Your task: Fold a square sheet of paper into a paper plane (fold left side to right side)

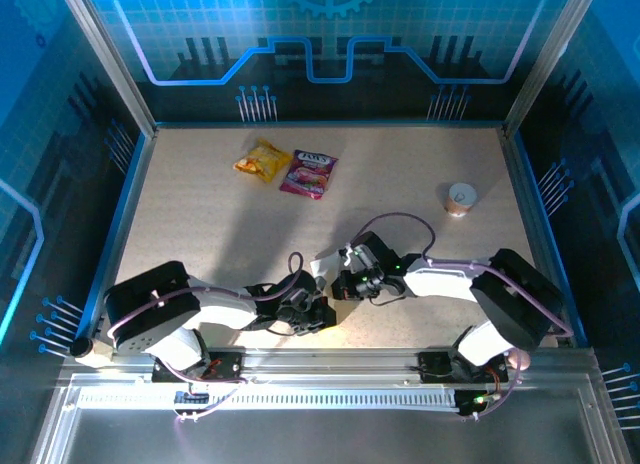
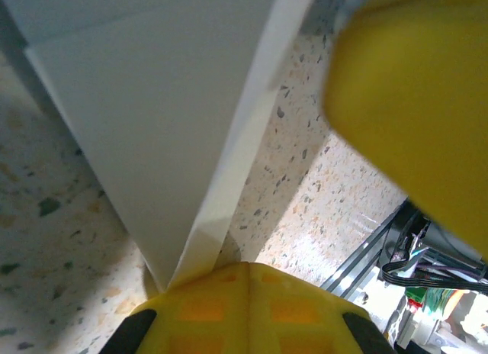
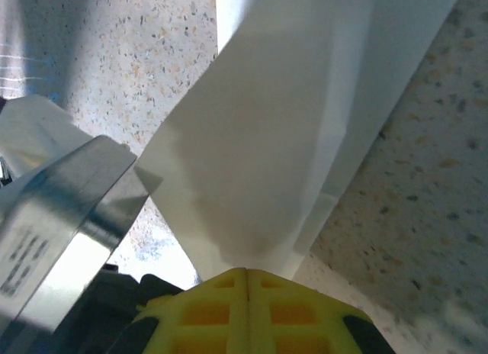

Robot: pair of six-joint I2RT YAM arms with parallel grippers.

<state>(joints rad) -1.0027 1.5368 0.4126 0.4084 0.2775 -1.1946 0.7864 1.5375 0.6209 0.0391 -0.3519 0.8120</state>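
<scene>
Speckled bench (image 1: 400, 184) is carrying the creased sheet of paper (image 1: 322, 267) (image 2: 152, 117) (image 3: 290, 140) near the middle of its near edge. The left gripper (image 1: 315, 309) (image 2: 248, 268) is pinching its narrow end, fingers closed together, and the right gripper (image 1: 345, 281) (image 3: 248, 274) is likewise clamping the paper.
</scene>
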